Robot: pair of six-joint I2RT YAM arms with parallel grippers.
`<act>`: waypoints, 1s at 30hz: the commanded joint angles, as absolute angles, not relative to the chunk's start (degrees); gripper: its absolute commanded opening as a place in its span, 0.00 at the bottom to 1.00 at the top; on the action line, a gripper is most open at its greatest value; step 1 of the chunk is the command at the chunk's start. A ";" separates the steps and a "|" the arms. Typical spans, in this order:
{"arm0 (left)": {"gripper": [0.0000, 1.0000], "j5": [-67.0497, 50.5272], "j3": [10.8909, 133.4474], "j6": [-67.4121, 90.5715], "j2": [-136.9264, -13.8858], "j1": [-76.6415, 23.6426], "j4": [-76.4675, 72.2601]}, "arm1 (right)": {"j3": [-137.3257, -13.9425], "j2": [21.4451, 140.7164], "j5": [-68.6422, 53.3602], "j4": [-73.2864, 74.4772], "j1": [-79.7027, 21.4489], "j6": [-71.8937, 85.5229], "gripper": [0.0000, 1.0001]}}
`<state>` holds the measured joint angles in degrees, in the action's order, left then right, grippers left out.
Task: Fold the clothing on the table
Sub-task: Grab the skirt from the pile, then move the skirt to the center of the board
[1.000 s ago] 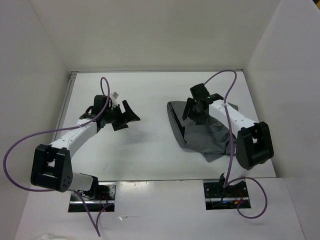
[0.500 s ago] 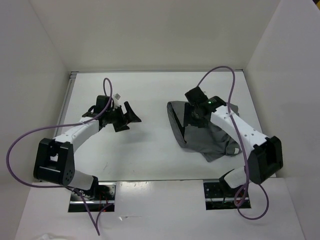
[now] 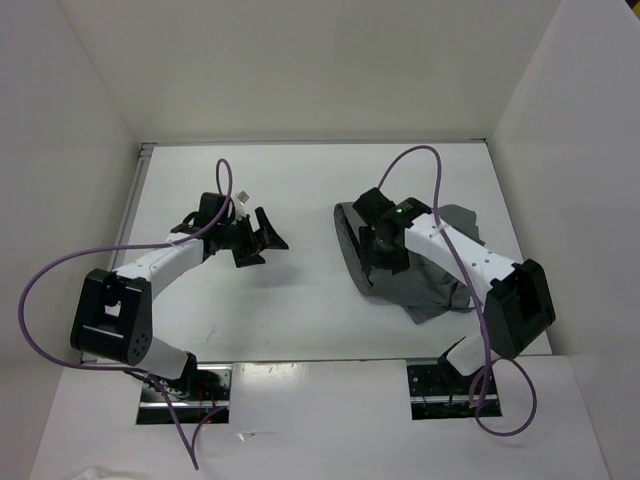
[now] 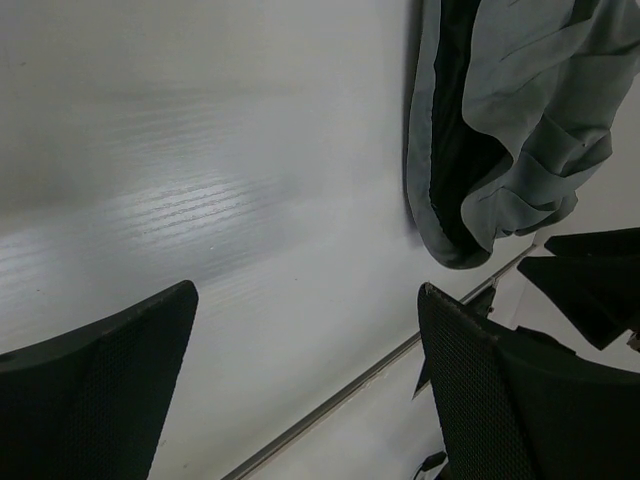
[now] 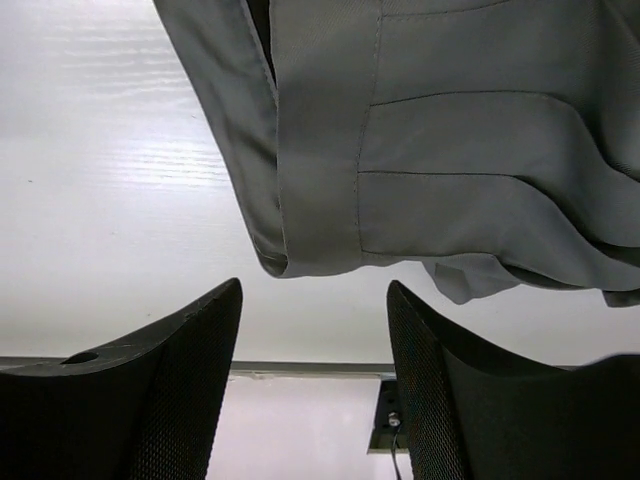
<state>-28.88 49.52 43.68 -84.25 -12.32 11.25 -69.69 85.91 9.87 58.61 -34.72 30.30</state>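
Note:
The clothing, a grey pleated skirt point(image 3: 428, 292), lies crumpled on the right half of the white table point(image 3: 300, 310). My right gripper point(image 3: 385, 258) hovers over the skirt's left part, open and holding nothing. In the right wrist view the skirt point(image 5: 450, 150) fills the top of the frame, and its waistband corner point(image 5: 300, 250) hangs just beyond my open right gripper point(image 5: 315, 290). My left gripper point(image 3: 270, 235) stands open over bare table, well left of the skirt. The left wrist view has the skirt point(image 4: 500, 130) at upper right, far from the open left gripper point(image 4: 308, 300).
White walls point(image 3: 80, 150) close in the table on the left, back and right. A metal strip point(image 5: 300, 368) runs along the near edge, with the arms' mounting plates point(image 3: 185, 390) in front of it. Purple cables point(image 3: 440, 160) loop above both arms. Part of the right arm point(image 4: 590, 280) shows dark in the left wrist view.
The right arm swung its gripper nearer, from the skirt's far part to above its left waistband side. The left gripper shifted slightly right. Both stayed open.

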 commanded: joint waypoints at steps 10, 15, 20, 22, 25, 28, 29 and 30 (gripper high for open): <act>0.97 -30.32 49.75 43.24 -82.97 -12.48 9.93 | -70.22 100.45 15.20 62.31 -40.43 34.01 0.28; 0.97 -30.32 49.75 43.24 -82.97 -12.48 9.93 | -78.10 99.76 21.61 68.89 -41.66 37.27 0.00; 0.97 -30.32 49.75 42.71 -82.97 -12.48 10.46 | -91.30 95.72 13.31 72.42 -42.36 29.89 0.00; 0.97 -30.32 49.75 42.71 -83.49 -12.48 10.46 | -96.48 95.10 7.95 73.73 -42.89 26.30 0.00; 0.97 -29.10 50.27 43.24 -83.50 -11.87 10.46 | -99.22 92.47 2.56 73.74 -42.89 24.53 0.00; 0.97 -28.39 50.27 43.85 -82.45 -10.29 10.46 | -101.68 89.66 -0.08 73.74 -43.42 23.99 0.00; 0.97 -27.69 49.75 44.64 -82.44 -9.76 10.46 | -102.21 88.78 -0.96 73.74 -43.42 23.99 0.00; 0.97 -26.47 49.75 44.65 -81.66 -9.15 10.46 | -103.00 86.51 -0.97 73.13 -44.11 23.99 0.00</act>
